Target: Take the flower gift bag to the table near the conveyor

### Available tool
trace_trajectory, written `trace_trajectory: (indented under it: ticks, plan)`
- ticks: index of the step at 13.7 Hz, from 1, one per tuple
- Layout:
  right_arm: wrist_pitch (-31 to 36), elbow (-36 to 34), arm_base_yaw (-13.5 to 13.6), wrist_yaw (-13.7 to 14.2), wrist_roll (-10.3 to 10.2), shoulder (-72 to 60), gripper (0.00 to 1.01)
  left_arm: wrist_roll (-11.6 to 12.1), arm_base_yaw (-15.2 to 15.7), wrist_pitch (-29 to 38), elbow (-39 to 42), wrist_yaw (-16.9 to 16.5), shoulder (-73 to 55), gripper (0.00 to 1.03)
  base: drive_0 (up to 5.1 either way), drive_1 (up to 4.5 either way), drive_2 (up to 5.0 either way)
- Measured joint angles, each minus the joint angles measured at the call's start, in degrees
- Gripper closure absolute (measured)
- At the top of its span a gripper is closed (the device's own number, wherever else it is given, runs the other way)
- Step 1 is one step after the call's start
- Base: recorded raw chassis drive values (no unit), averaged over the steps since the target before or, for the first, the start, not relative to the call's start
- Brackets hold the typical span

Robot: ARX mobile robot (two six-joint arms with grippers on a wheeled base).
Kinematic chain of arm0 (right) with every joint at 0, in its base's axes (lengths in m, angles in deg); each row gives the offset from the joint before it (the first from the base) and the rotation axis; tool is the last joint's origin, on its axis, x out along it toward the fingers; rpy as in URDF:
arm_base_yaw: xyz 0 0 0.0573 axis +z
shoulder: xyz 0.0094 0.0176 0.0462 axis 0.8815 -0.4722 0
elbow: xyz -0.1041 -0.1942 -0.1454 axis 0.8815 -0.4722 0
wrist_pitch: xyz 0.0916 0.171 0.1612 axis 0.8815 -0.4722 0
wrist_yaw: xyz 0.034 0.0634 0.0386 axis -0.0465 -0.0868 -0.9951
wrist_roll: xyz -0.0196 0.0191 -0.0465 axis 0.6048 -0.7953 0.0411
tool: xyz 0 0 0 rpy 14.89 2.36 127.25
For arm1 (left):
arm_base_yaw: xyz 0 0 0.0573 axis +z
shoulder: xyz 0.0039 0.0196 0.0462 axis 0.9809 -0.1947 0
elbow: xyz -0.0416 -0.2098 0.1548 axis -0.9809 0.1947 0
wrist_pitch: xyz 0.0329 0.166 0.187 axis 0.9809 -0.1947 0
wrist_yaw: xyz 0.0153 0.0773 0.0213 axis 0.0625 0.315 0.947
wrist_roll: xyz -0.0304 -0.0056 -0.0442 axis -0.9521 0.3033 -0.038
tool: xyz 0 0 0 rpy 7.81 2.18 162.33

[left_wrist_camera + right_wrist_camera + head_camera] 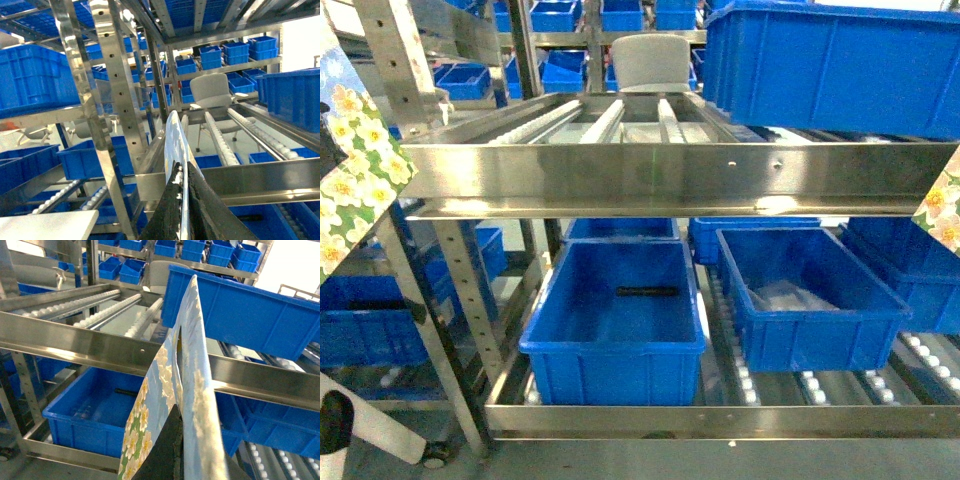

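From the head camera I face the conveyor (670, 170), its steel front rail running straight across the middle of the view, roller tracks sloping back behind it. A floral gift bag (355, 160) pokes in at the left edge, and another scrap of floral paper (942, 205) shows at the right edge. Neither gripper appears here. On the lower roller level sit two open blue bins (620, 320), the left one holding a small dark bar (647, 291). A large blue bin (840, 65) rests on the upper tracks at right. The table is in the left wrist view, at the bottom left.

The left wrist camera shows what the head misses: the left gripper (181, 195), its dark fingers closed tight on the thin edge of a bag (176, 145) standing upright, edge-on, beside a perforated steel upright (120, 95). More racks of blue bins fill the room, and a grey chair (212, 90) stands behind the rollers.

On the right wrist camera, the floral bag (170, 390) rises just in front of the steel rail (80, 340), its top near the big blue bin (240, 315). The right gripper (175, 450) is only a dark shape under the paper; it seems clamped on the bag, but I cannot tell for sure.
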Motion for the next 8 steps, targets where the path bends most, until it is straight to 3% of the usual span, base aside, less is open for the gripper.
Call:
trace_trajectory:
  ticks: [8]
  plan:
    - [0.0, 0.0, 0.0, 0.0, 0.0, 0.0, 0.99, 0.0, 0.0, 0.0, 0.0, 0.0, 0.0, 1.01, -5.0, 2.38, 2.4]
